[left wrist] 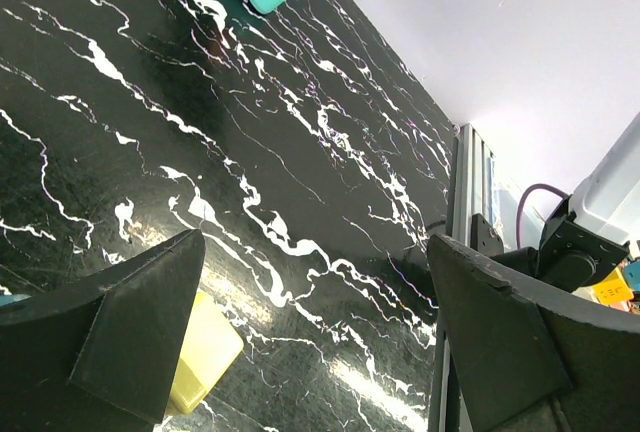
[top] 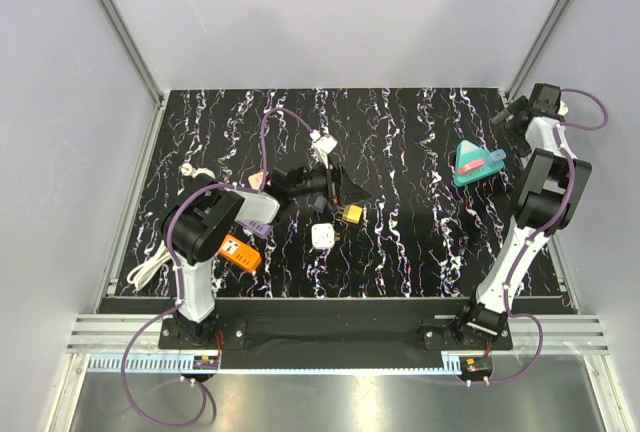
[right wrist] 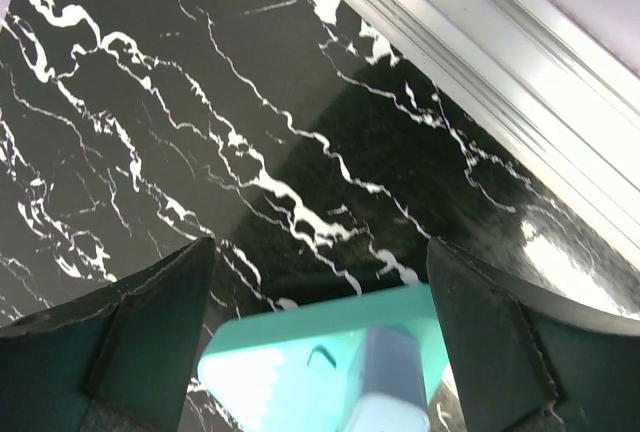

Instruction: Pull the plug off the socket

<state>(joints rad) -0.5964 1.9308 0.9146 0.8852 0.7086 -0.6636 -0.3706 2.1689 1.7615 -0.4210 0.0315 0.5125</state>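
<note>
the teal socket (top: pixel 468 174) lay on the black marbled counter (top: pixel 420 252), toward its far right, with a pink-red plug (top: pixel 470 164) sitting in its top face. the right fingers (top: pixel 508 115) hung just beyond it near the back right corner, spread wide and holding nothing; from the right wrist's own view the socket's teal edge showed low between the two tips, touching neither. the left fingers (top: pixel 340 184) were out over the middle of the counter, well apart from the socket, also spread wide and empty. just beside them lay a yellow connector (top: pixel 352 214) and a white cube adapter (top: pixel 322 236). an orange block (top: pixel 240 252) sat near the left arm
</note>
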